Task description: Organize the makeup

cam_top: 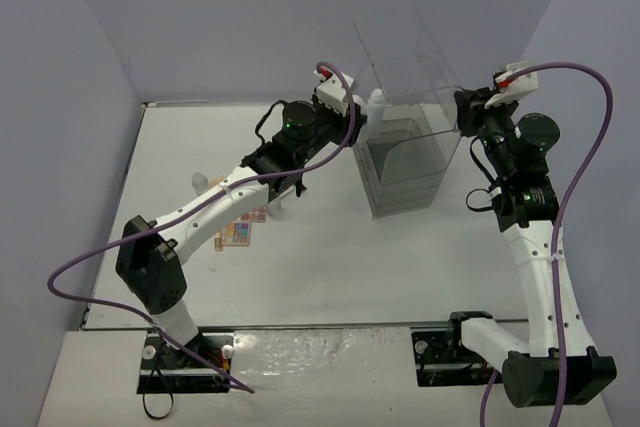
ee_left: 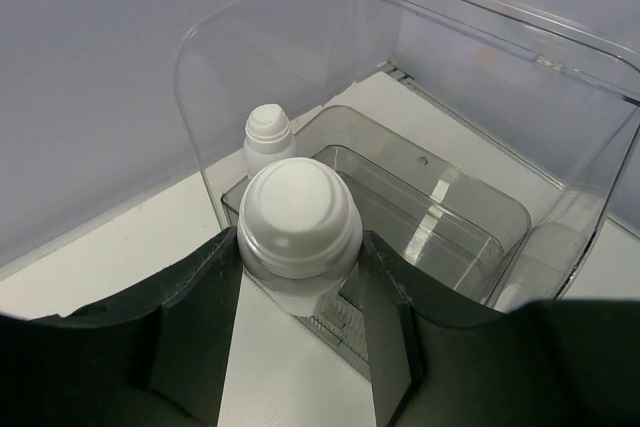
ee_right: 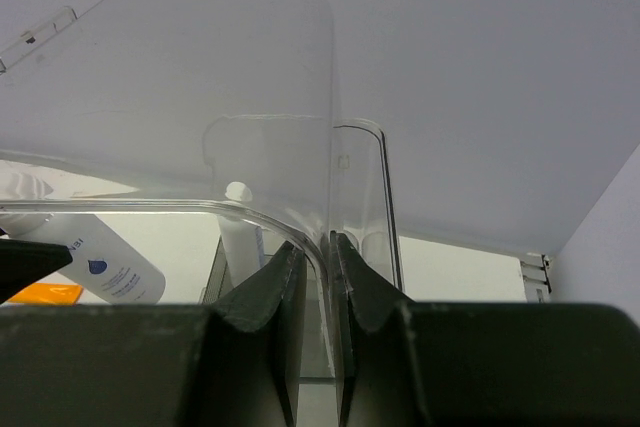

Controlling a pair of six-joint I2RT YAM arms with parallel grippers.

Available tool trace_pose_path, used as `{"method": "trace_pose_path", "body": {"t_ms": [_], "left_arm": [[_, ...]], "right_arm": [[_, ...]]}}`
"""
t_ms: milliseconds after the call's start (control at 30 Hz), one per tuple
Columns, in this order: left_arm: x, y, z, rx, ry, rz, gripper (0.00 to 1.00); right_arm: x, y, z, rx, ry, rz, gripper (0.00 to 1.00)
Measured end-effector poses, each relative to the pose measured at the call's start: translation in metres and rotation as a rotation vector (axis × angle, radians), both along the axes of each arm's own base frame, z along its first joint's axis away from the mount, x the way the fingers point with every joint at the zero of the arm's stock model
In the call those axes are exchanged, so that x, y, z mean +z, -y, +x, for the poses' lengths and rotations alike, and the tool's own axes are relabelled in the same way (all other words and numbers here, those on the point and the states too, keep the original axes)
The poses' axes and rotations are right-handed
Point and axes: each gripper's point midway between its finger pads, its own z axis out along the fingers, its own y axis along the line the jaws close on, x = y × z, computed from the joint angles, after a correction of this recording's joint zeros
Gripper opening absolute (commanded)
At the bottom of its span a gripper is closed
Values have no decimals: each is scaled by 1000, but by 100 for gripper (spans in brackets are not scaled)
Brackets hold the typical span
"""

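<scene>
**A:** Where is the makeup right now?

**B:** The left gripper (ee_left: 300,265) is clenched on a white round-capped plastic bottle (ee_left: 298,209), which is upright with its cap showing between the fingers. It hangs at the 9 o'clock side of the large clear plastic case (cam_top: 410,52), by the near corner of the smoky grey tray (ee_left: 430,212) inside. A smaller white ribbed-cap bottle (ee_left: 268,135) stands just beside it at its 11 o'clock.

**A:** And the other arm?

**B:** The right gripper (ee_right: 318,259) is pinched on the case's thin clear wall at the 3 o'clock side. I'd judge it is bracing the case.

**A:** So the step is setting that bottle in?

**B:** It looks that way. I'd lower it straight with the base flat, and leave a gap from the standing bottle so a finger doesn't knock it. The curved clear wall sits close at 10 o'clock, so the outer finger needs room there before the jaws part.

**A:** Any risks?

**B:** A tall, narrow bottle tips easily if it is let go while tilted, so release only once it rests. I cannot tell whether the base touches anything yet. The multicolour eyeshadow palette (cam_top: 237,234) lies on the white table (cam_top: 330,267) at 8 o'clock, partly under the left arm.
</scene>
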Motion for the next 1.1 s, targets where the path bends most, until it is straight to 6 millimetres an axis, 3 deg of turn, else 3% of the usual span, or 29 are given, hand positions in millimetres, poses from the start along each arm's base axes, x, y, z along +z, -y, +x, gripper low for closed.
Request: {"method": "trace_pose_path", "body": {"t_ms": [267, 633, 1100], "left_arm": [[-4, 10, 11, -28, -8, -22, 0], [-40, 40, 38, -50, -49, 0, 0], [-64, 62, 65, -38, -55, 9, 0]], "right_arm": [[0, 3, 0, -10, -13, 60, 0], [0, 5, 1, -18, -24, 112, 0], [0, 5, 1, -17, -29, 132, 0]]}}
